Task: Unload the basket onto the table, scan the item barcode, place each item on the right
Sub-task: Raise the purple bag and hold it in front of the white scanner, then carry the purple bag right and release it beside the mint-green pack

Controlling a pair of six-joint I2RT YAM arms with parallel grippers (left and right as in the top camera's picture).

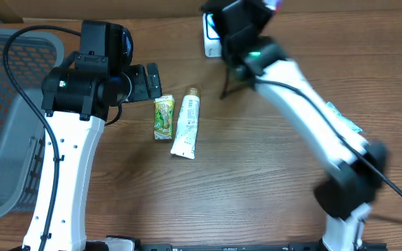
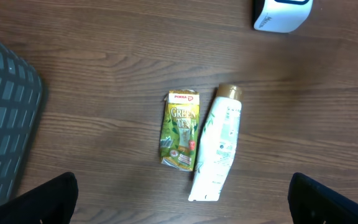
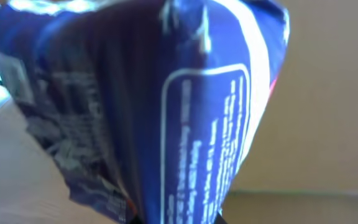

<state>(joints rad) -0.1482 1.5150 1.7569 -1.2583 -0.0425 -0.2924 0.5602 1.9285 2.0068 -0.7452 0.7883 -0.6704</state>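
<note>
My right arm (image 1: pixel 306 104) reaches to the far edge of the counter (image 1: pixel 257 188), its wrist just beside the white scanner (image 1: pixel 211 36). The right fingers are pressed together on a blue packet (image 3: pixel 166 112). It fills the wrist view, blurred, with a white-outlined text panel facing the lens. I cannot pick out a barcode on it, and the packet hides the fingers themselves.

My left fingers (image 1: pixel 153 77) are spread wide and hold nothing, hovering over the counter close to the grey basket (image 1: pixel 5 139). Below them lie a green tea pack (image 2: pixel 180 129) and a white tube (image 2: pixel 219 143) with a gold cap, side by side and with a gap between them that widens towards the cap. The cap points towards the scanner, well apart from it.
</note>
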